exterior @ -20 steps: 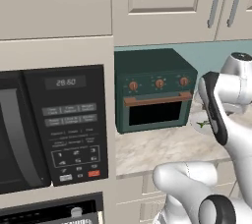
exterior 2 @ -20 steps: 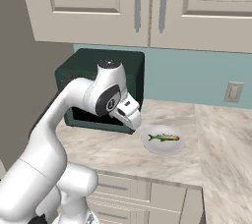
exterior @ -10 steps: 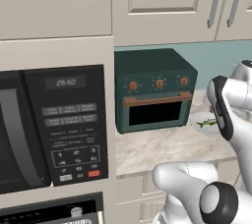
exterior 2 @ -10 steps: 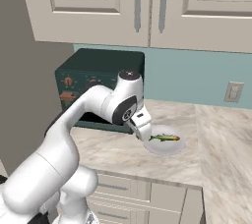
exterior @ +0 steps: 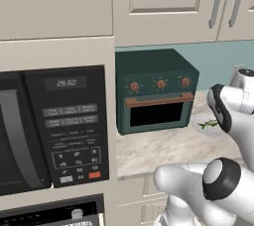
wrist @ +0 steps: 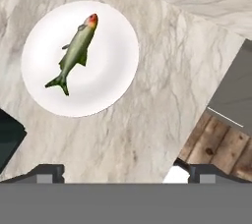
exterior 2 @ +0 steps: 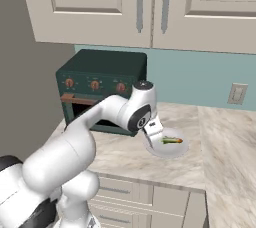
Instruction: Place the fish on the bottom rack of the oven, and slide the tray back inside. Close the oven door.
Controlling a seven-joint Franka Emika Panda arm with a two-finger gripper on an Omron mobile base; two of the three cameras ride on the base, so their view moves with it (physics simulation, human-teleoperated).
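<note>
The fish (wrist: pixel 76 51), green with a reddish head, lies on a round white plate (wrist: pixel 115 70) on the marble counter. It also shows in the right base view, fish (exterior 2: pixel 171 141), and in the left base view, fish (exterior: pixel 209 124). My gripper (wrist: pixel 125 173) hovers above the counter just beside the plate, jaws open and nothing between them. From the right base view the gripper (exterior 2: pixel 154 133) hangs at the plate's left edge. A strip of the black oven (exterior: pixel 49 214) with a silver knob shows under the microwave. Its bottom rack and door are out of view.
A dark green toaster oven (exterior: pixel 156 91) stands on the counter left of the plate. A black microwave (exterior: pixel 54 131) is built in further left. Cream wall cabinets (exterior 2: pixel 145 7) hang overhead. The counter's front edge (wrist: pixel 216 100) drops to wooden floor.
The arm has swung right and forward from in front of the toaster oven to the plate. The gripper stays open. The fish and plate have not moved.
</note>
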